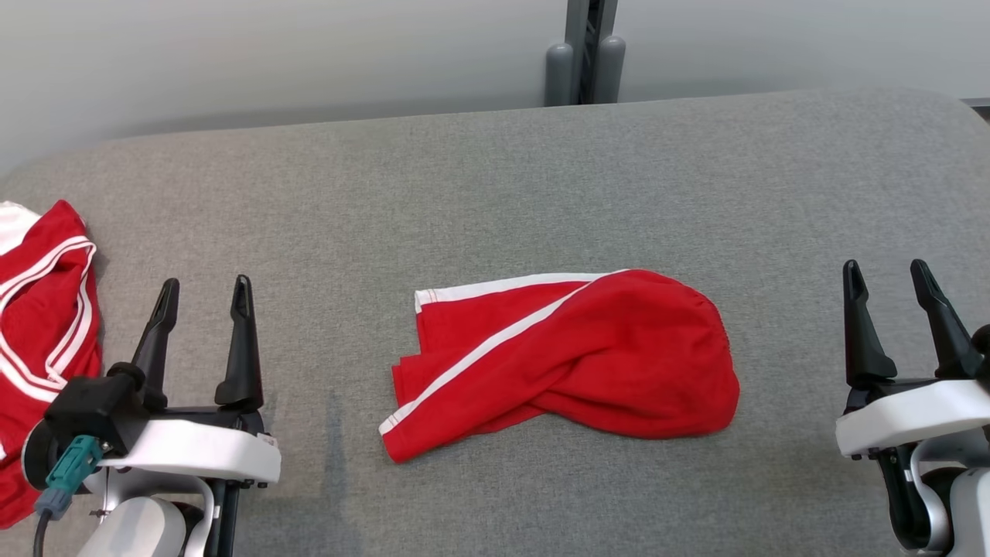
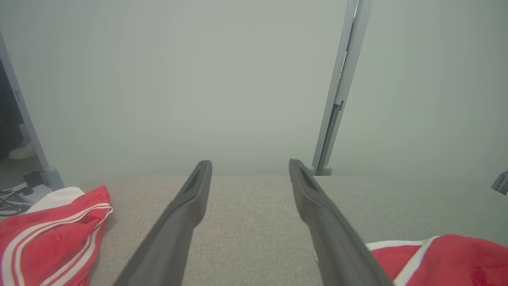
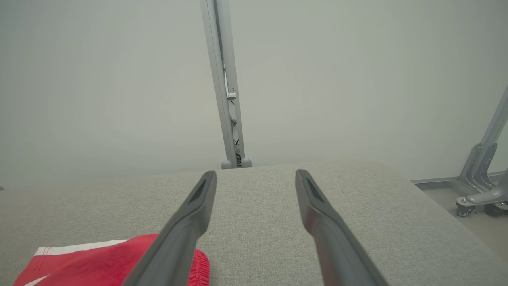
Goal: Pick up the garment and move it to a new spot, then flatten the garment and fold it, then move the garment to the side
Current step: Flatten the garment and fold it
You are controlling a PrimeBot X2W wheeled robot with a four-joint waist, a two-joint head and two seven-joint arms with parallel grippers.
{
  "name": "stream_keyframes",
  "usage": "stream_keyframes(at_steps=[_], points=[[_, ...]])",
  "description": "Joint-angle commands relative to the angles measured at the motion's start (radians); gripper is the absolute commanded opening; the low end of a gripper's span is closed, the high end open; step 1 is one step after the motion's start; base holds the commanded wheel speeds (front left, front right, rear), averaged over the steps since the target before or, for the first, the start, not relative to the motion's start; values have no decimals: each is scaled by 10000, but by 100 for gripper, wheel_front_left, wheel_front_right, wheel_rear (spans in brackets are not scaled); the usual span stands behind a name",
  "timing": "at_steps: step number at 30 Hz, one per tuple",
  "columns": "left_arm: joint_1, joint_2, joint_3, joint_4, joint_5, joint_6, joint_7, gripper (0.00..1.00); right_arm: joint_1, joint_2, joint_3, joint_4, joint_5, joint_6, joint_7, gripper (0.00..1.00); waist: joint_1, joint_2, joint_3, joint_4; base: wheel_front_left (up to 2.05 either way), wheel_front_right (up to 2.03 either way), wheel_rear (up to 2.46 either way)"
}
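Looking down from the head, the garment (image 1: pixel 564 360) lies bunched mid-table, toward the near edge of the table (image 1: pixel 495 170). Its long axis runs left to right, hem corner to the left and gathered waist to the right. The left gripper (image 1: pixel 206 283) and right gripper (image 1: pixel 885 267) flank it, well apart from it, both spread wide and empty; the right looks a shade nearer. A second garment (image 1: pixel 46 309) sits at the table's left edge, beside the left gripper. From the left wrist, the garment (image 2: pixel 448 258) shows off to the right of the wide fingers, not ahead. From the right wrist, the garment (image 3: pixel 99 262) lies to the left. Either arm, I judge, must swing inward to reach it.
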Motion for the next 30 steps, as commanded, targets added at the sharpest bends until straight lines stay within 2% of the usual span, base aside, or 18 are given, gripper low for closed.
stream_keyframes(at_steps=[1, 5, 9, 12, 13, 14, 23, 24, 25, 26, 30], points=[[-104, 56, -25, -55, 59, 20, 59, 100, -53, -48, -59, 60, 88, -3, 102, 100, 0, -1, 68, 93, 0, 0, 0], [-258, 1, -127, -99, 81, -32, 123, 100, -272, -243, -40, 260, 270, -3, 330, 100, 0, -1, 196, 293, 0, 0, 0], [-502, -115, -289, -189, 159, -17, 226, 100, -659, -930, 581, 849, 914, -3, 906, 100, 0, -1, 454, 622, 0, 0, 0], [-679, -215, -410, -169, 168, -59, 281, 100, -1061, -1538, 1419, 1470, 1554, -3, 1443, 100, 0, -1, 700, 840, 0, 0, 0], [-801, -252, -478, -111, 178, -94, 300, 100, -1364, -1891, 2009, 1848, 1956, -3, 1683, 100, 0, -1, 868, 965, 0, 0, 0], [-801, -252, -478, -111, 178, -94, 300, 100, -1364, -1891, 2009, 1848, 1956, -3, 1683, 100, 0, -1, 868, 965, 0, 0, 0], [-1295, -440, -542, 229, 188, -238, 212, 100, -2704, -3099, 4395, 3474, 3458, -3, 2878, 100, 0, -1, 1359, 1333, 0, 0, 0], [-1314, -452, -523, 279, 162, -240, 207, 100, -2801, -3206, 4610, 3609, 3656, -3, 3094, 85, 0, -1, 1375, 1358, 0, 0, 0], [-1360, -464, -450, 359, 108, -238, 150, 100, -2968, -3415, 4901, 3798, 4042, -5, 3443, 6, 0, -1, 1379, 1390, 0, 0, 0], [-1368, -460, -408, 384, 80, -236, 137, 100, -3033, -3508, 5022, 3857, 4207, -5, 3608, 0, 0, -1, 1375, 1399, 0, 0, 0], [-1358, -431, -292, 439, 37, -240, 59, 100, -3387, -3788, 5185, 3717, 4634, -5, 3601, 0, 0, -1, 1352, 1392, 0, 0, 0]])
